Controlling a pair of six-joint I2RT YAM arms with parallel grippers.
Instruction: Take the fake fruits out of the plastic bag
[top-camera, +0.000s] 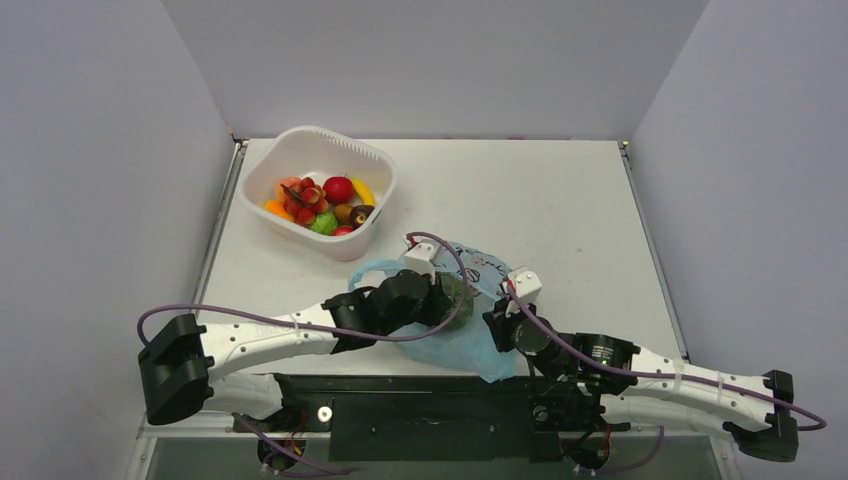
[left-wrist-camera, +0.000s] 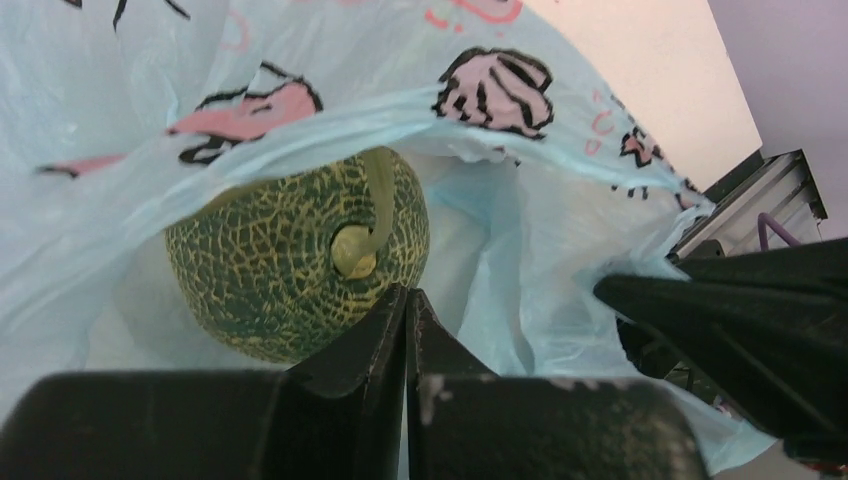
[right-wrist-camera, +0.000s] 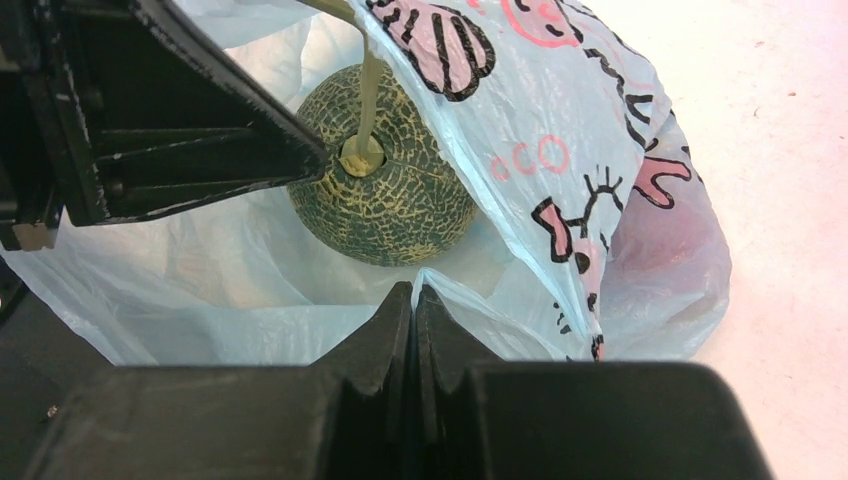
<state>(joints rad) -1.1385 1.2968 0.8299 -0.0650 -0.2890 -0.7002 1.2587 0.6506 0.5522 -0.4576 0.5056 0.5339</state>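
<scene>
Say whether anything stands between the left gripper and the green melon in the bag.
Nothing visible does. The left gripper, shut, sits in the open mouth of the plastic bag, before the melon; film only drapes over its top.

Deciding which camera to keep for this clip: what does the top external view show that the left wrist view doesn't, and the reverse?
Only top external: the white tub of toy fruits, and both arms whole. Only left wrist: the left gripper shut in front of the green melon, whose netted rind and stem show. Both: the melon inside the light-blue plastic bag, with the right gripper at the bag's edge.
</scene>
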